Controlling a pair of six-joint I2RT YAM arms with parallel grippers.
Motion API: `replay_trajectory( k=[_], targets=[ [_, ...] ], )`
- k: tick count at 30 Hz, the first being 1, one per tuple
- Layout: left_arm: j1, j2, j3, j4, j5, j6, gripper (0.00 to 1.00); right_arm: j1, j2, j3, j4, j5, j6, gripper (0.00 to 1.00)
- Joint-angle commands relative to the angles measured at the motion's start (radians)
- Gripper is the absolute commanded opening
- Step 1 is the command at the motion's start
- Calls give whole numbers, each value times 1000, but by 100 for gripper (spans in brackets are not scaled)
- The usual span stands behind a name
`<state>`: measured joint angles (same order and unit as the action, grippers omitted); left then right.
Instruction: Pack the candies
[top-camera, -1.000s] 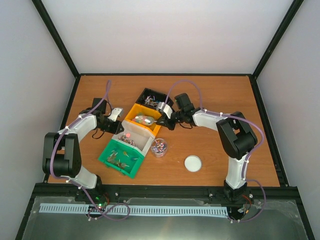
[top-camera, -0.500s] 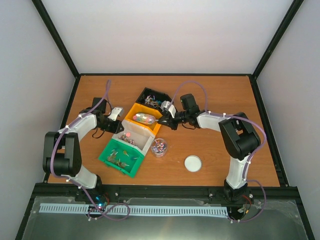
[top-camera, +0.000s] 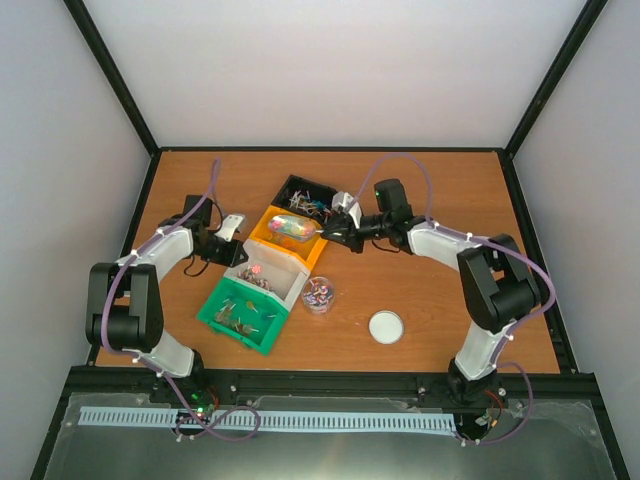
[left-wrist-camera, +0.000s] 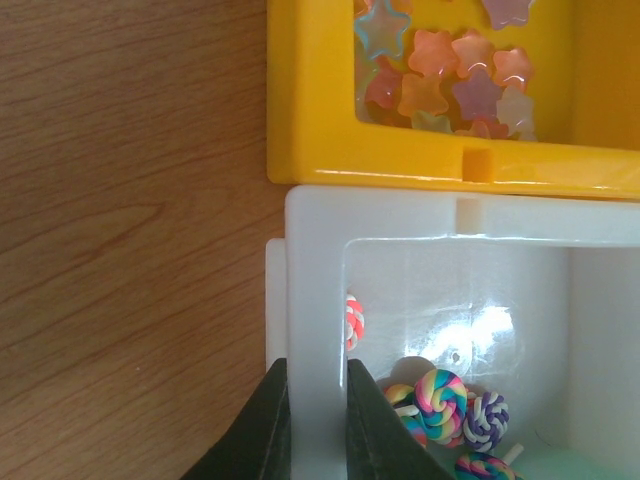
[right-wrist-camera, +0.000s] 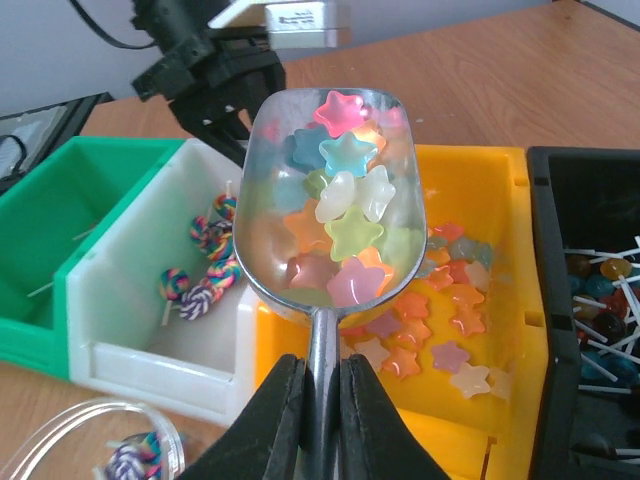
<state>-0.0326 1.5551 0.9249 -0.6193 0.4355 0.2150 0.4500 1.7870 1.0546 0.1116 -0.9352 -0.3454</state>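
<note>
Since a second ago the right gripper (right-wrist-camera: 322, 400), clenched on the scoop (right-wrist-camera: 322, 335) handle, has lifted a load of star candies (right-wrist-camera: 345, 215) above the yellow bin (right-wrist-camera: 490, 180), toward the counter's far edge. The left gripper (left-wrist-camera: 317, 405) stays clamped on the white bin (left-wrist-camera: 315, 255) wall.

Top view: fixed above and behind my bases, looking down on the whole worktop (top-camera: 480, 190) | Left wrist: near, straight down past my left end effector (left-wrist-camera: 315, 400) clamping the white bin (left-wrist-camera: 310, 250) wall | Right wrist: near, obliquely down along the scoop (right-wrist-camera: 330, 200) in my right end effector (right-wrist-camera: 318, 385) | Shared by all: white bin, yellow bin (left-wrist-camera: 310, 130).
</note>
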Motion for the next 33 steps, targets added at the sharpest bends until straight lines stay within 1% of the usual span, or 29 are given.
replay_trajectory(
  k=[1, 6, 11, 14, 19, 25, 29, 33],
  targets=[
    [17, 50, -14, 24, -77, -29, 1, -28, -85, 5, -147, -89, -121, 3],
    [18, 49, -11, 18, -77, -31, 1, -59, -175, -5, -352, -137, -267, 3],
    [19, 48, -14, 18, -80, -31, 1, -86, -273, -25, -618, -159, -501, 3],
    [19, 52, -12, 19, -84, -32, 1, -94, -318, -44, -745, -147, -604, 3],
    [19, 56, -6, 17, -96, -30, 1, -114, -380, -73, -856, -92, -707, 3],
    [29, 60, 9, 27, -115, -43, 1, -141, -403, -65, -969, 33, -809, 3],
    [44, 73, 22, 42, -143, -64, 1, -142, -433, -62, -1017, 98, -855, 3],
    [49, 97, 38, 44, -134, -75, 1, -142, -440, -62, -1052, 142, -885, 3]
  ],
)
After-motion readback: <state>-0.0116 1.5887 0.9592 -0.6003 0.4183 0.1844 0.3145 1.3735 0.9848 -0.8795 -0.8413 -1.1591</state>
